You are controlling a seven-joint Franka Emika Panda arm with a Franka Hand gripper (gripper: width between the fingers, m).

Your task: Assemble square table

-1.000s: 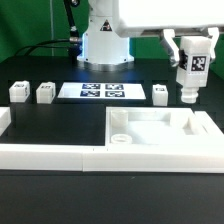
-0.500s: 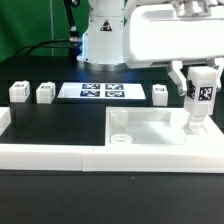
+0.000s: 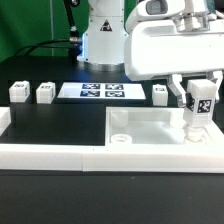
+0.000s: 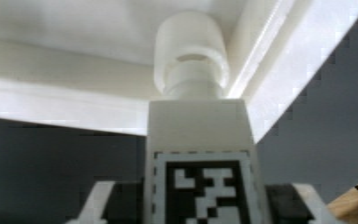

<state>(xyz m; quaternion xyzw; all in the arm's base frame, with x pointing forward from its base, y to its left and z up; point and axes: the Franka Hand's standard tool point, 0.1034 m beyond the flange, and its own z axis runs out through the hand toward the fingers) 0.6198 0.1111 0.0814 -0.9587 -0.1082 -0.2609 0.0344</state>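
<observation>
Setting: robotics lab, bench rig. Evidence: matte black counter [image 3: 60,120]; white robot arm base [image 3: 100,45] mounted at the counter's far edge; black cables [image 3: 38,46] running behind it; plain green backdrop [image 3: 25,25] beyond the far edge; marker board [image 3: 102,91] with printed tags lying flat near the far edge, in front of the base; low white border wall [image 3: 50,152] across the middle of the counter; black-and-white tags on the parts too, on a loose leg [image 3: 46,92] beside the marker board and on the leg [image 3: 199,122] clamped in the pincer [image 3: 200,98]; wrist view shows that tag close up.
</observation>
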